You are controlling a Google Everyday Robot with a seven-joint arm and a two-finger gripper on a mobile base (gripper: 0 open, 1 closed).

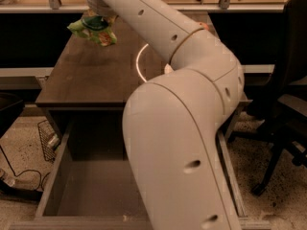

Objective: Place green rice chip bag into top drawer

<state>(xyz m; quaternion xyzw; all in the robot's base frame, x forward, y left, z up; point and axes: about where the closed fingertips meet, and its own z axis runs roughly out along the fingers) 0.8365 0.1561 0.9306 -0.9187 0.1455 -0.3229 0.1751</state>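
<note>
End effector (97, 14) at far left of tabletop (91, 78), closed on top of green rice chip bag (94, 31); bag hangs beneath it. Top drawer (96, 193) pulled open below front edge. Black office chair (288, 104) at right, speckled floor.

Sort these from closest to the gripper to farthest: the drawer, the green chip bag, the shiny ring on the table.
1. green rice chip bag, right under the gripper, far left.
2. shiny ring, mid-table.
3. top drawer, open, nearest the camera.
</note>
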